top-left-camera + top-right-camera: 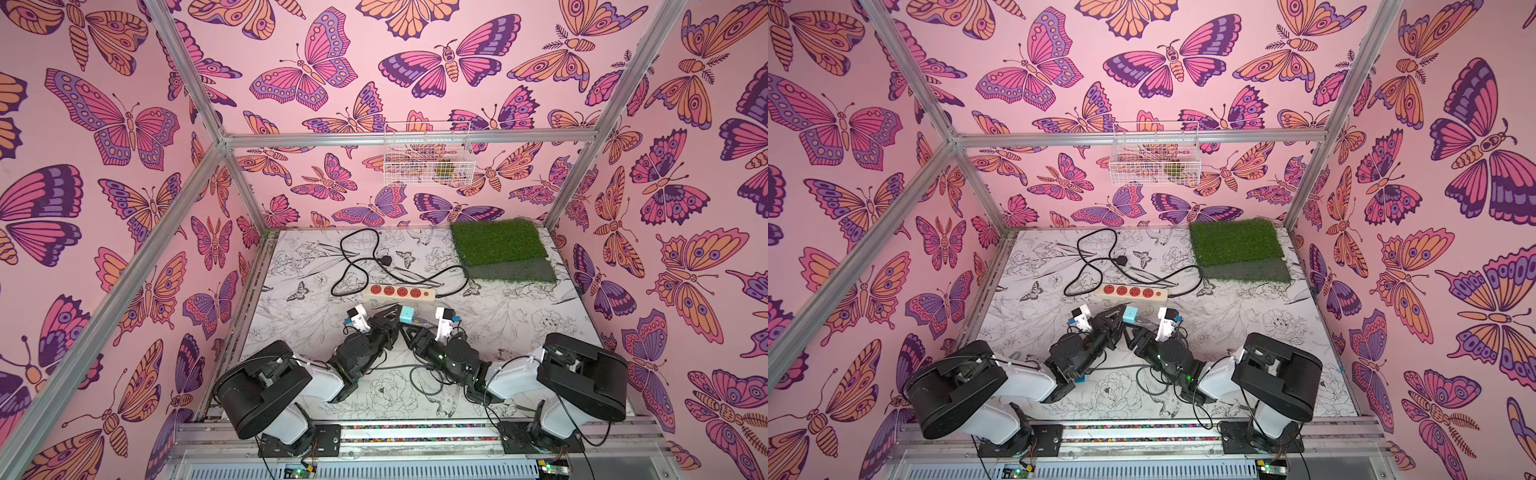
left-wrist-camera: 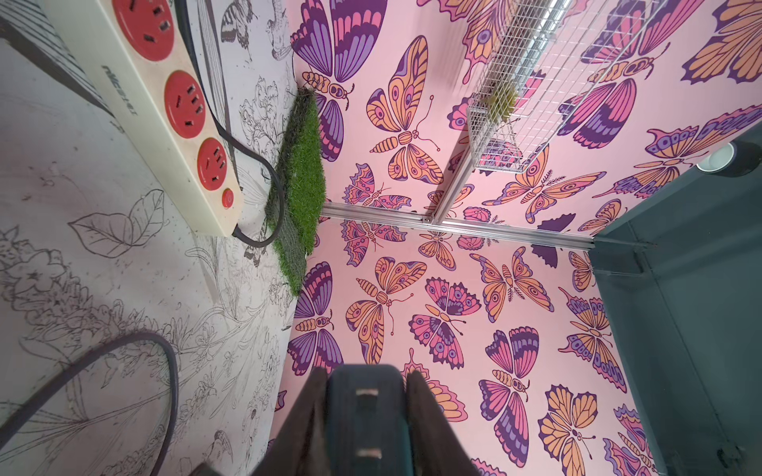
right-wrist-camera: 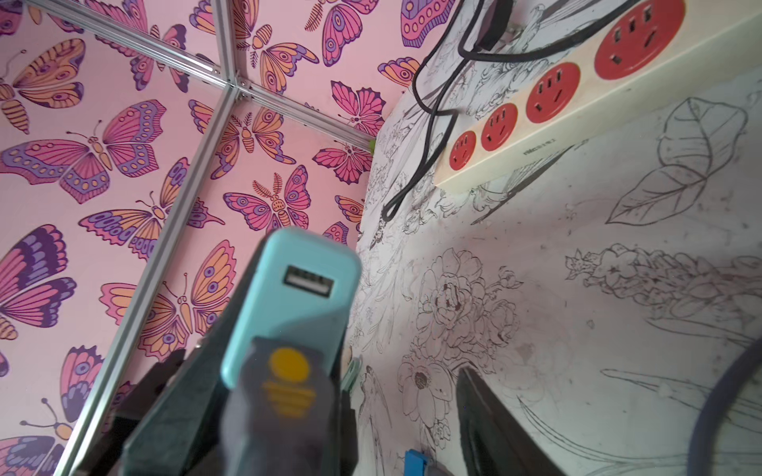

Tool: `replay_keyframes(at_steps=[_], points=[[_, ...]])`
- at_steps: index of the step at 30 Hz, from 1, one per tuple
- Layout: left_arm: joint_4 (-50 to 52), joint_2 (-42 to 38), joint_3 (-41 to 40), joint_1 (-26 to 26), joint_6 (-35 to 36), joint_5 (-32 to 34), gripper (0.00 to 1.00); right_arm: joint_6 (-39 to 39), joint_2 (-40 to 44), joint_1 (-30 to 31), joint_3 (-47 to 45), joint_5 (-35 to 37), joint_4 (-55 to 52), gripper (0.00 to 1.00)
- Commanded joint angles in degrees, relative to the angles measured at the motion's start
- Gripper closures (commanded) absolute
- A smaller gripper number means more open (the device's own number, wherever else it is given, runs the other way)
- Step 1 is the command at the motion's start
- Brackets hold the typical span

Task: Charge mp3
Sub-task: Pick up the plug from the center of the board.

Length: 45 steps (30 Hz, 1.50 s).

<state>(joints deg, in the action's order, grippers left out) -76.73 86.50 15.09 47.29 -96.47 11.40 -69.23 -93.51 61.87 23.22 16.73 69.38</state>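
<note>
1 power strip (image 1: 399, 292) | 1 charger (image 1: 407, 314) | 1 grass mat (image 1: 496, 245) | 1 basket (image 1: 428, 176)

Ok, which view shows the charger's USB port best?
The right wrist view: the USB port faces the camera on the teal charger, close and sharp. Both top views show the charger only as a small block; the left wrist view shows its pronged side.
</note>
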Motion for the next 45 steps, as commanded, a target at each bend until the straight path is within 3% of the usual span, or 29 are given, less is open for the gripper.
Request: replay_keyframes(at_steps=[1, 4, 6, 12, 16, 29, 38, 45], points=[[-2.8, 0.4, -0.1, 0.3, 0.9, -0.4, 1.0, 1.3, 1.3, 0.8, 0.0, 3.5, 4.7, 0.39], [-3.1, 0.5, -0.4, 0.3, 0.8, -0.4, 1.0, 2.5, 1.8, 0.8, -0.2, 3.8, 5.9, 0.43], [-3.4, 0.8, -0.6, 0.3, 0.7, -0.2, 1.0, 3.0, 2.0, 0.8, -0.4, 3.7, 6.9, 0.54], [-4.5, 2.0, -0.3, 0.3, 0.3, -0.7, 1.0, 2.7, 1.2, 0.9, -0.7, 5.1, 8.7, 0.59], [-5.0, 2.6, -0.3, 0.3, 0.0, -0.9, 1.0, 1.9, 0.1, 0.9, 0.2, 5.8, 9.2, 0.5], [-4.9, 1.3, -0.4, 0.4, 0.7, -1.1, 1.0, 1.3, -2.5, 0.9, 2.0, 10.6, 11.8, 0.6], [-5.0, 1.3, -0.3, 0.6, 0.9, -1.6, 1.0, 2.0, -4.3, -0.4, 3.8, 9.2, 12.4, 0.63], [-4.9, 1.1, -0.6, 0.7, 1.1, -1.6, 1.0, 4.2, -3.3, -1.1, 4.2, 8.8, 12.4, 0.73]])
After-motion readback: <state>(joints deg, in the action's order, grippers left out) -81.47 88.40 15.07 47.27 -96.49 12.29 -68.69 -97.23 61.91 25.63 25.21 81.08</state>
